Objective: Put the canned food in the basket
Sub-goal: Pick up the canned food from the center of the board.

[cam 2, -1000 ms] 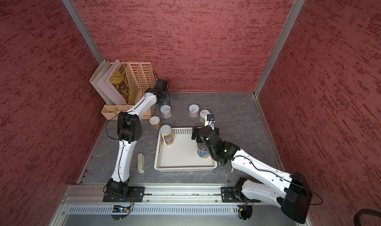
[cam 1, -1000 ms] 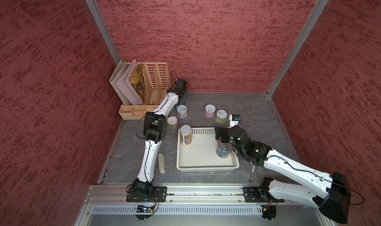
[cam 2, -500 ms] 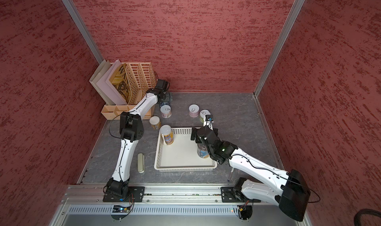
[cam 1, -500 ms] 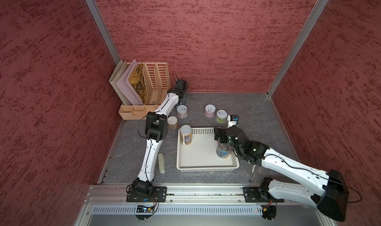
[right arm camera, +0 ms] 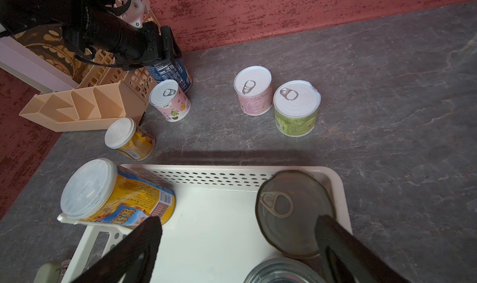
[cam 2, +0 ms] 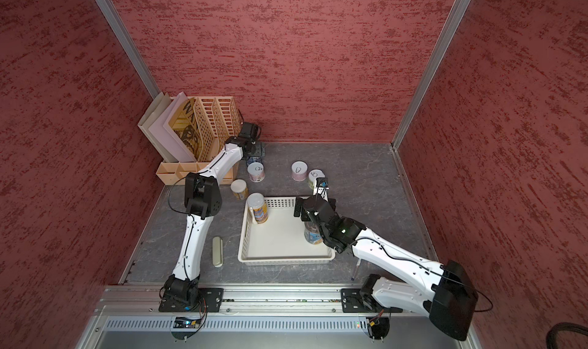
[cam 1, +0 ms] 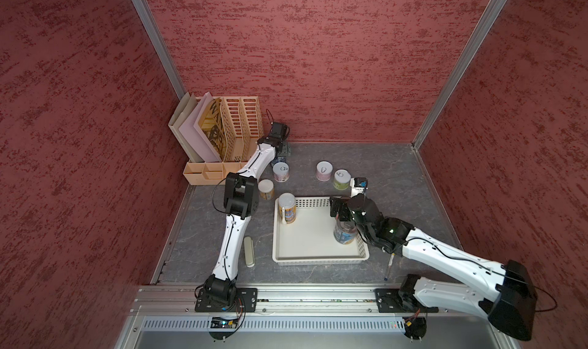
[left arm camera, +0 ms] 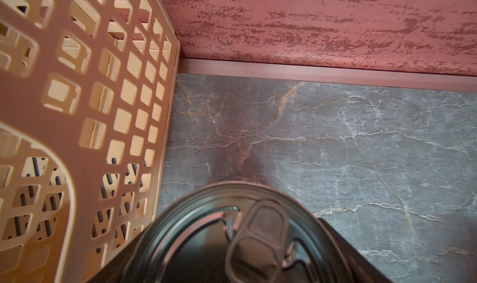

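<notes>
The white basket (cam 1: 318, 261) (right arm camera: 232, 169) holds a tall yellow can (cam 1: 287, 209) (right arm camera: 124, 199) in its far left corner. Two metal-topped cans (right arm camera: 294, 212) (cam 1: 345, 233) stand at its right side. My right gripper (cam 1: 339, 209) (right arm camera: 240, 237) hangs open above those two, gripping nothing. On the table behind the basket stand a small yellow can (cam 1: 266, 189), two pink tins (cam 1: 281, 171) (cam 1: 324, 171) and a green tin (cam 1: 341, 178). At the back, my left gripper (cam 1: 284, 153) (left arm camera: 229, 262) is shut on a blue-labelled can (right arm camera: 170, 72) (left arm camera: 232, 243), fingers against both its sides.
The tall tan file organizer (cam 1: 235, 124) (left arm camera: 77, 114) with folders stands right beside the left gripper, with a low tan compartment tray (cam 1: 210, 174) in front of it. A flat beige case (cam 1: 249, 252) lies left of the basket. A pen (cam 1: 388, 264) lies at the front right.
The left gripper's jaws have narrowed onto the blue-labelled can at the back. The right arm has shifted slightly over the basket, and its jaws stay open.
</notes>
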Tool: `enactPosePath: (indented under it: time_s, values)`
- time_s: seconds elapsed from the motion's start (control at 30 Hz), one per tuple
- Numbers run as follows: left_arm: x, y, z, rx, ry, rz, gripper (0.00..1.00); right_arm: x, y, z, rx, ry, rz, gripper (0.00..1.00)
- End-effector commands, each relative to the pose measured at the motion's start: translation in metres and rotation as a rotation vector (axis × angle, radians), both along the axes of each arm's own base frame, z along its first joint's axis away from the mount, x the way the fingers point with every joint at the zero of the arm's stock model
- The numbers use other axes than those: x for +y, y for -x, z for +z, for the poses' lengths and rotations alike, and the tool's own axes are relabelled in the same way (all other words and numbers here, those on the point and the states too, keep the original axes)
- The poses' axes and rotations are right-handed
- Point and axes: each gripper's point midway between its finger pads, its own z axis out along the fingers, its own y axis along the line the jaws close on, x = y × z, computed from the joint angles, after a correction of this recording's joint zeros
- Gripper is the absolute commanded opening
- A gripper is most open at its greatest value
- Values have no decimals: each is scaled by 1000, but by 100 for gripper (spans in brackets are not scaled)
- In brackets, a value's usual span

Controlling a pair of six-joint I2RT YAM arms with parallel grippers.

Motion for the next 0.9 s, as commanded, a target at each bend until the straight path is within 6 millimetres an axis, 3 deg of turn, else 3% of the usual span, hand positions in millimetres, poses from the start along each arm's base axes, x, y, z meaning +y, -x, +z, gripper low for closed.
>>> enactPosePath:
  time_s: [0.0,0.17,0.27,0.53,0.87]
  values:
    - [2,-9,-3,-22,-27,-10,75,4,-6,16,-24,-41,-8,98]
    - [2,-6,11,-33,-18,-6,57,4,-6,15,-23,-41,-6,98]
    - [-1,-2,30,-59,-2,-4,50,4,-6,15,-21,-44,-6,98]
    - [-9,13,95,-156,10,-13,48,3,-5,17,-23,-47,-4,98]
    - [-11,42,153,-199,63,14,45,2,-4,19,-26,-54,-5,98]
